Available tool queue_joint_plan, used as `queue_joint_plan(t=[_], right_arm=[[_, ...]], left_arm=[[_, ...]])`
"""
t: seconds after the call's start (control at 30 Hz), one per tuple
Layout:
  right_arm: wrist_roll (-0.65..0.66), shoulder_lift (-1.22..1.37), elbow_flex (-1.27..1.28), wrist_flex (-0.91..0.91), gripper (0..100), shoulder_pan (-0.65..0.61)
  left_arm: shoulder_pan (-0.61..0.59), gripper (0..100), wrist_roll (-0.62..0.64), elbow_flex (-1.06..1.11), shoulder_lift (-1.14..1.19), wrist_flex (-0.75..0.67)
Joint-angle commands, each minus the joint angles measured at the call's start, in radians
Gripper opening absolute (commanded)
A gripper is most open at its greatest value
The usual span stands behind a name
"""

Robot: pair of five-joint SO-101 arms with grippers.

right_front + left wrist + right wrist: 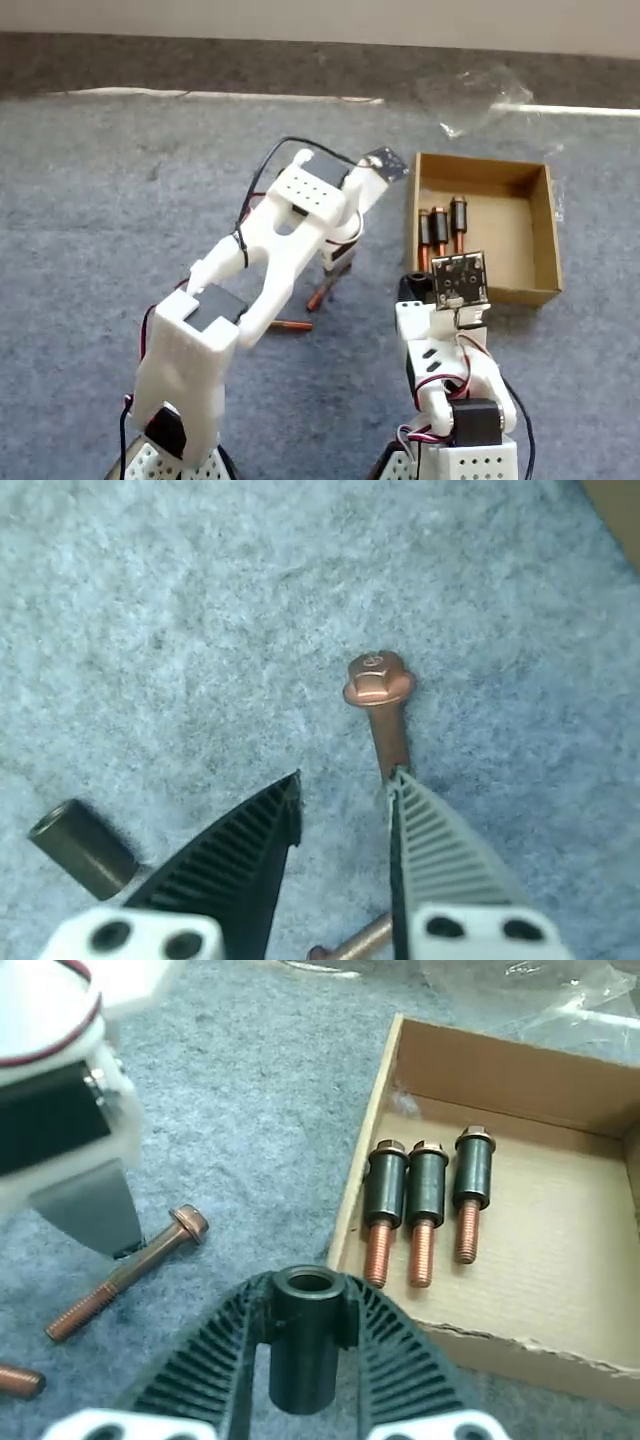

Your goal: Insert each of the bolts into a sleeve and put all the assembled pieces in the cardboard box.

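Observation:
My left gripper (345, 785) is open just above the grey carpet, its light finger (420, 830) touching the shank of a copper bolt (380, 695) that lies ahead of it. A second bolt (350, 943) and a loose black sleeve (80, 847) lie close by. In the high view this gripper (335, 268) hangs over the bolts (322, 296) left of the cardboard box (480, 165). My right gripper (303, 1295) is shut on an upright black sleeve (305, 1350), held near the box's front corner (412, 288). Three assembled pieces (425, 1200) lie side by side in the box (365, 1160).
A crumpled clear plastic bag (475, 100) lies behind the box. Another bolt (290, 325) rests on the carpet beside the left arm. The left arm's body stretches diagonally across the middle of the carpet. Open carpet spreads to the far left.

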Motion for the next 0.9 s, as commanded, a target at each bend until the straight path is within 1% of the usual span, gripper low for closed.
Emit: queue_joint_plan(t=[0.0,0.17,0.33,0.43,0.53,0.67,0.8,0.87], right_arm=[[0.008,-0.008,-0.015,-0.039,0.5,0.012],[0.008,-0.008,-0.015,-0.039,0.5,0.012],[0.008,-0.008,-0.015,-0.039,0.5,0.012],[0.008,-0.008,-0.015,-0.039,0.5,0.012],[0.008,-0.008,-0.015,-0.039,0.5,0.012],[0.008,-0.008,-0.015,-0.039,0.5,0.025],[0.006,-0.008,-0.015,-0.039,0.5,0.047],[0.006,-0.008,-0.013,-0.039,0.5,0.047]], left_arm=[[0.015,15,0.068,-0.076,-0.008,0.009],[0.015,15,0.071,-0.070,-0.004,0.002],[0.016,15,0.075,-0.050,-0.002,-0.052],[0.015,15,0.137,-0.021,-0.004,-0.092],[0.016,15,0.140,0.008,-0.004,-0.129],[0.016,15,0.141,0.018,-0.002,-0.135],[0.047,15,0.141,0.031,-0.002,-0.135],[0.064,15,0.141,0.056,-0.002,-0.158]])
